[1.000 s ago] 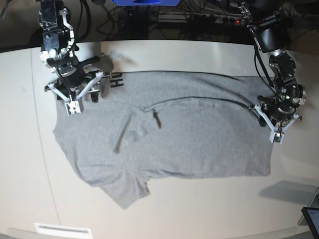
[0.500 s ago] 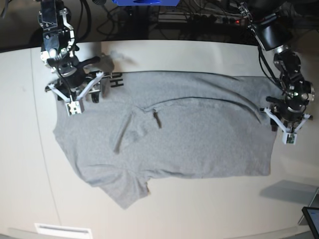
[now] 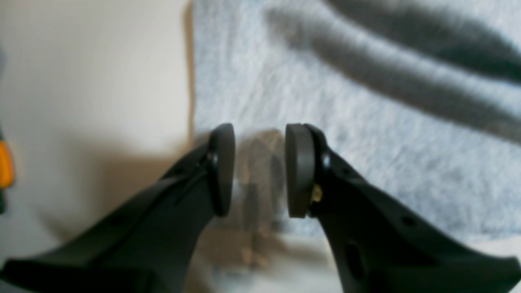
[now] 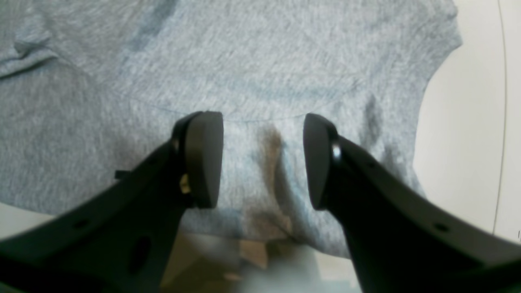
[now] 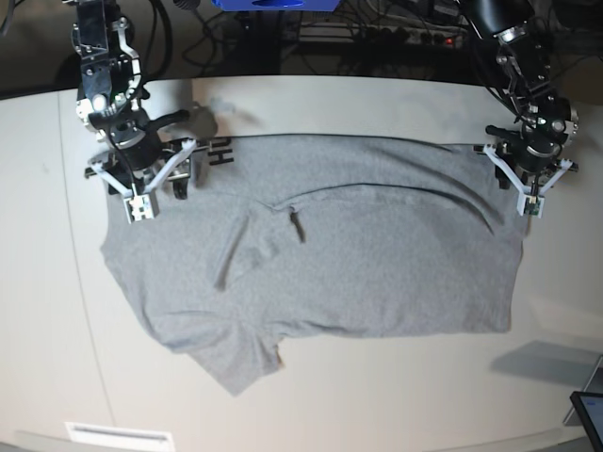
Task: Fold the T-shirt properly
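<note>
The heather-grey T-shirt lies spread on the white table, one sleeve pointing toward the front edge. Black lettering shows on a turned-over bit at its far left corner. My right gripper hovers over that corner; in the right wrist view it is open above the grey cloth, nothing between the pads. My left gripper is at the shirt's far right corner; in the left wrist view it is open over the cloth's edge, holding nothing.
Cables and dark equipment line the back beyond the table. A dark screen corner sits at the front right. A white label lies at the front left edge. An orange blur shows at the left wrist view's left.
My left arm has moved from the shirt's right edge up toward its far right corner. The right arm and the shirt have hardly shifted.
</note>
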Available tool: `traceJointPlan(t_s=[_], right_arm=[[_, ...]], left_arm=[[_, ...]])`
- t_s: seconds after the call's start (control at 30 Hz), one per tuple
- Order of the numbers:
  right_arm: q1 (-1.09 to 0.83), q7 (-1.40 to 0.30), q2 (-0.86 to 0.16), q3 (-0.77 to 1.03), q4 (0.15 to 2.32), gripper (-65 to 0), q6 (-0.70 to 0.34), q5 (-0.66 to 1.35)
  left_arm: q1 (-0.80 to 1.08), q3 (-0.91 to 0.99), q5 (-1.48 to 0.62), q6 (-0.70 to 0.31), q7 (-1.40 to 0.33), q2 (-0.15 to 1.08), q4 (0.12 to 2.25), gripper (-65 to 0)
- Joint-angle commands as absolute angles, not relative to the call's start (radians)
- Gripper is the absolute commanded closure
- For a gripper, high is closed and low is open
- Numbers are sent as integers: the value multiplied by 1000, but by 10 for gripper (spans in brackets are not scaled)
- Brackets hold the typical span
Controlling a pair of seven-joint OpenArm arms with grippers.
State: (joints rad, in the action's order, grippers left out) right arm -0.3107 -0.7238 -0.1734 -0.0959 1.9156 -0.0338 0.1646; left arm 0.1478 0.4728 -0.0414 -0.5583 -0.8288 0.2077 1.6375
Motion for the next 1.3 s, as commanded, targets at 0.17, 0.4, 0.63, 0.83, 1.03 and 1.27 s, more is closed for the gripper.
traceJointPlan(t_s=[0.17, 0.4, 0.63, 0.83, 1.03, 1.27], right_arm=[[-320, -705, -177, -90, 1928, -305, -31, 165], [-321, -705, -177, -85, 1870, -305, -30, 165], [-334, -705, -162, -85, 1836, -305, -1, 165], [-364, -705, -117, -85, 1840, -305, 24, 165], [-366, -705, -113, -88, 1845, -305, 24, 165], [-366, -705, -113, -90, 1868, -305, 24, 165]], left_arm=[[153, 478, -31, -555, -728, 208, 1590, -212], [147, 478, -31, -555, -723, 237, 1517, -212], [153, 478, -31, -555, -723, 283, 1486, -212], [189, 479, -31, -556, -725, 291, 1492, -212], [209, 489, -31, -556, -723, 317, 1492, -212], [176, 489, -33, -556, -728, 369, 1498, -212]])
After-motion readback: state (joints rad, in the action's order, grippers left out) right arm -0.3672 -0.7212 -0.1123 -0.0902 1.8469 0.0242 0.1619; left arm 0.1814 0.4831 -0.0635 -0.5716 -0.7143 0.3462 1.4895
